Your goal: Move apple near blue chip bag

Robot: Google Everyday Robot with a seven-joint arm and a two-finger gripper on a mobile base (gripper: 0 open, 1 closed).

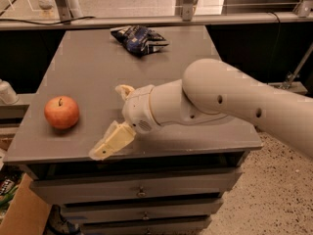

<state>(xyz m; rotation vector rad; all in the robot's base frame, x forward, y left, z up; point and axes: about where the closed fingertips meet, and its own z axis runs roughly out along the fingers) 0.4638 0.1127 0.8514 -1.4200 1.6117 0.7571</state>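
Gripper (116, 117) (splayed wide) near apple (61, 112)

A grey cabinet (88, 72) with knobbed drawers (142, 192) stands on a speckled floor (274, 199), a cardboard box (19, 209) at its left foot. Behind runs a pale ledge (234, 19) over dark recesses. The gripper (109, 120), jaws wide, hangs over the cabinet's top.

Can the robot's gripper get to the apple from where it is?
Probably yes. The gripper is open and low over the table, close beside the apple, and nothing lies between them.
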